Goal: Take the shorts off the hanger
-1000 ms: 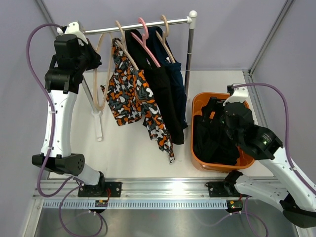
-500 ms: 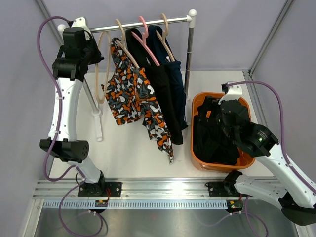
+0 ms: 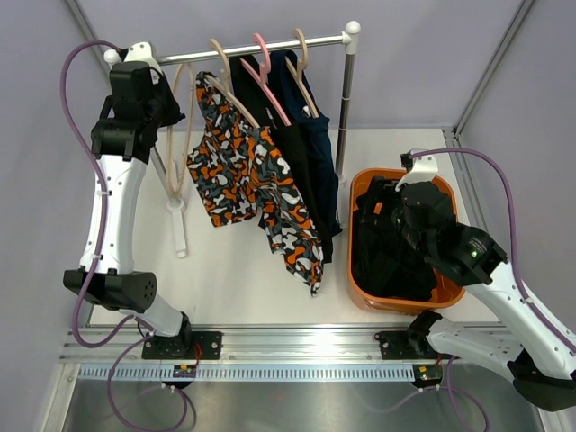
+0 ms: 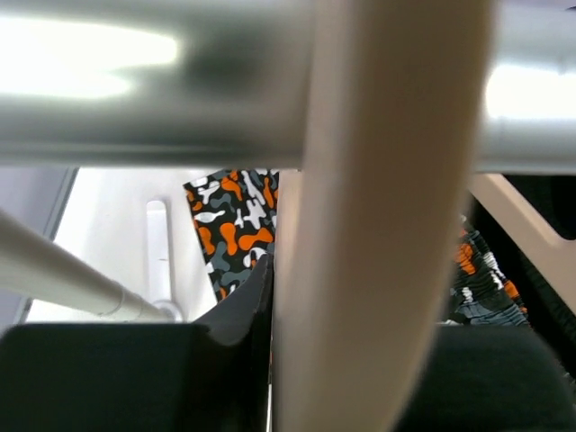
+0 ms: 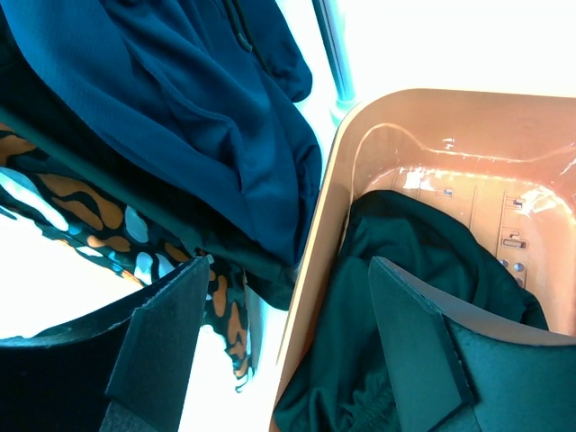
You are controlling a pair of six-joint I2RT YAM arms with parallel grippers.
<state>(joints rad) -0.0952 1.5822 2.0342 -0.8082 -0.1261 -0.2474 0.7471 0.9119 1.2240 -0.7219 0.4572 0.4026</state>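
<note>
Three shorts hang on hangers from the rail (image 3: 261,47): orange, black, grey and white patterned shorts (image 3: 247,184), black shorts (image 3: 292,153) and navy shorts (image 3: 319,144). Another black pair (image 3: 391,256) lies in the orange basket (image 3: 360,184). My left gripper (image 3: 166,112) is up at the rail's left end, shut on a bare beige hanger (image 3: 175,153). In the left wrist view that hanger (image 4: 378,270) fills the gap between the jaws, under the rail (image 4: 180,99). My right gripper (image 5: 290,270) stands open and empty over the basket's left rim (image 5: 315,261).
The rack's right post (image 3: 346,99) stands between the hanging navy shorts and the basket. Its left foot (image 3: 178,225) rests on the white table. Grey walls close in the back and both sides. The navy shorts (image 5: 198,117) hang close to my right gripper.
My left gripper has shifted slightly by the rail with the bare hanger. The patterned shorts have swung a little. My right gripper has edged left over the basket.
</note>
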